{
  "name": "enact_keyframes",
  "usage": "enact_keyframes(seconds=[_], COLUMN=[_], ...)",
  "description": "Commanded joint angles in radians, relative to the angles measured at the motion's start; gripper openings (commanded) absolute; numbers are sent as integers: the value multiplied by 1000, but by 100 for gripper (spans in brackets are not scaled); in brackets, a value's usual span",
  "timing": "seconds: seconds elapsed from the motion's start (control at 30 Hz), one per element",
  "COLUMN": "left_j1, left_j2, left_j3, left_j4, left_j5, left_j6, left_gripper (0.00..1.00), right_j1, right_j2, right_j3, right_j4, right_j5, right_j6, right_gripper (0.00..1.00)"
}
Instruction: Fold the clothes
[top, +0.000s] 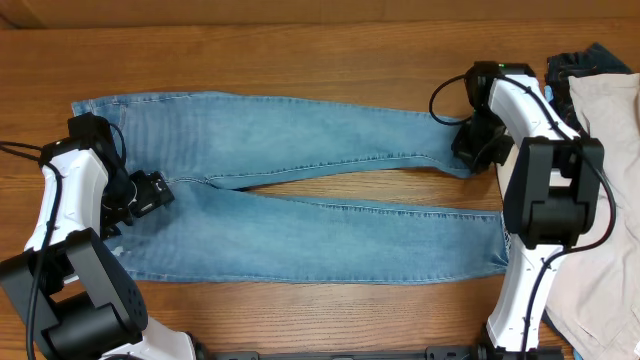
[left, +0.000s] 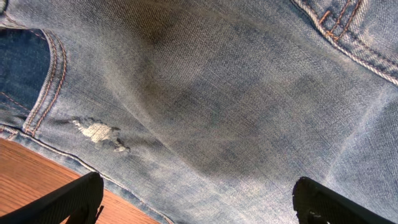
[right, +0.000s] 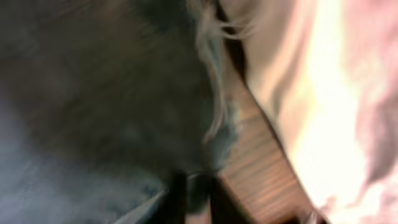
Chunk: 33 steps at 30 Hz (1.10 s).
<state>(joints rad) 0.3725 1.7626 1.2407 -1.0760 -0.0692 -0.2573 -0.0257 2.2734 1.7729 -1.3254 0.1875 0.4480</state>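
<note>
Left gripper (left: 198, 186) is what I check first. On its wrist feed the two dark fingers (left: 68, 202) sit far apart at the bottom corners with nothing between them, so it is spread wide and holds nothing. It hangs low over the waist end of the jeans (top: 300, 140). Below it I see plain washed denim, a small frayed rip (left: 96, 132) and the stitched edge of a pocket (left: 22, 68). A strip of the wooden table (top: 300, 60) shows past the edge of the jeans nearest that rip.

From overhead, the jeans lie flat and face up on the table. The waistband is at the end where the left arm stands. Both legs run away from it, parting in a narrow V that lets a sliver of wood show through.

Right gripper (top: 470, 148) is at the far end of the jeans, on the hem of the leg farther from the arm bases. Its wrist picture is badly blurred. I can make out dark denim filling most of it, a pale frayed hem (right: 211, 93), and the fingers drawn close together with a bit of blue cloth pinched between them.

Just beyond the leg ends lies a beige garment (top: 610, 150), with a dark blue garment (top: 585, 62) at its far corner.
</note>
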Motion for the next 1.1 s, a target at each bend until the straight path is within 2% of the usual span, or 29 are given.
enact_keyframes(seconds=[0.0, 0.03, 0.1, 0.33, 0.57, 0.73, 0.83, 1.07], left_j1=[-11, -11, -11, -11, 54, 100, 98, 140], left_j2=[-29, -29, -29, -29, -29, -29, -28, -24], left_j3=[18, 18, 18, 18, 2, -105, -187, -242], left_j4=[4, 3, -1, -69, -129, 59, 181, 268], left_j5=[-25, -31, -39, -51, -148, -80, -5, -144], left_j6=[18, 18, 18, 14, -142, -154, -113, -142], left_gripper=[100, 100, 100, 100, 100, 96, 93, 91], right_j1=[-10, -15, -26, -53, -53, -53, -53, -53], right_j2=[-156, -187, -237, -386, -447, -447, -447, -447], right_j3=[61, 74, 91, 98, 98, 98, 98, 98], right_j4=[9, 9, 9, -65, -148, -151, -151, -170], right_j5=[-4, 4, 9, 3, -5, -5, -6, -9], right_j6=[-11, -11, -11, -78, -112, -112, -112, -112], right_gripper=[37, 44, 50, 51, 51, 51, 51, 51])
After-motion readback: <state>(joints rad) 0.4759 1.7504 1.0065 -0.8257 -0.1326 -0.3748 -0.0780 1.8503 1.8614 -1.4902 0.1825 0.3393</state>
